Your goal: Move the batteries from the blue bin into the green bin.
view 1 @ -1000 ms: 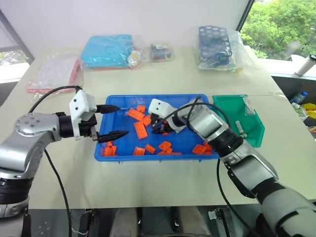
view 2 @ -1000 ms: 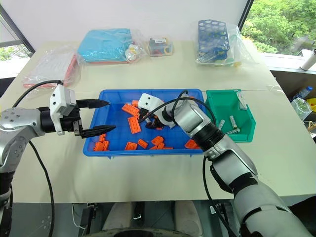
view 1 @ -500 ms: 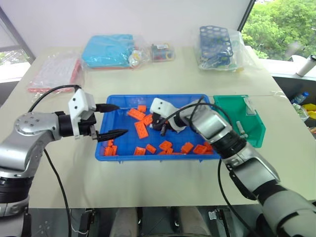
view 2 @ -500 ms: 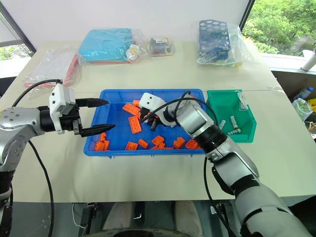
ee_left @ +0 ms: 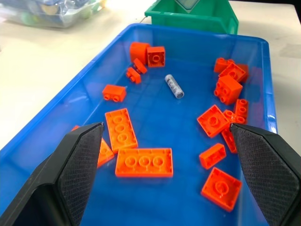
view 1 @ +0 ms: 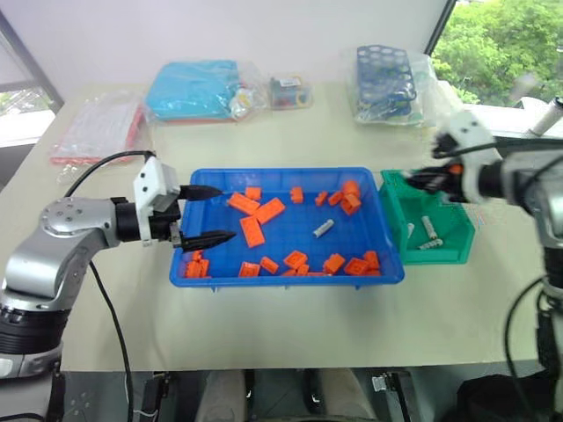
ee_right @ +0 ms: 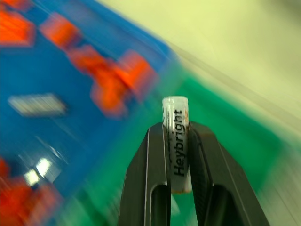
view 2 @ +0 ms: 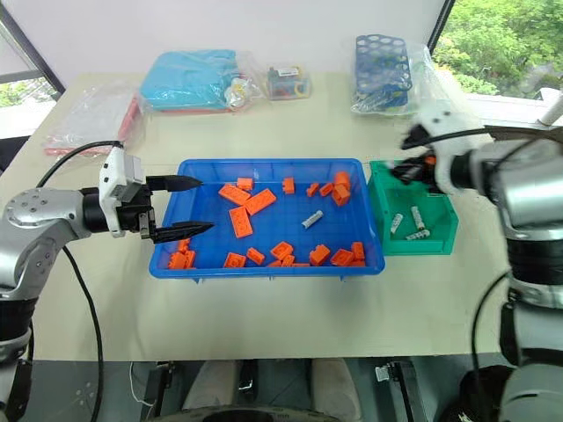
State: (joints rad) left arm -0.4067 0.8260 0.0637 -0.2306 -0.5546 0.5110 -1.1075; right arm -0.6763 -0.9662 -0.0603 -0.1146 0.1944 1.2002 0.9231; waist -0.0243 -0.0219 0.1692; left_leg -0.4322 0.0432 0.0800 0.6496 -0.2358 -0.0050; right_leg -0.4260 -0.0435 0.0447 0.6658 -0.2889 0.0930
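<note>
A battery [ee_right: 176, 143] is pinched upright in the right gripper [ee_right: 178, 136], held over the far left of the green bin [view 2: 437, 239], presumably for dropping among the batteries [view 2: 412, 221] already lying there. One loose battery [view 2: 311, 218] is left in the blue bin [view 2: 264, 269], among orange bricks [view 2: 240, 222]. The left gripper [view 2: 180, 207] is spread wide over that bin's left edge, holding nothing.

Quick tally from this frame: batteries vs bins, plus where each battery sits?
batteries: 5 (1 in the blue bin; 3 in the green bin; 1 pinched in the right end effector, label end up)
bins: 2 (blue bin, green bin)
total: 7
</note>
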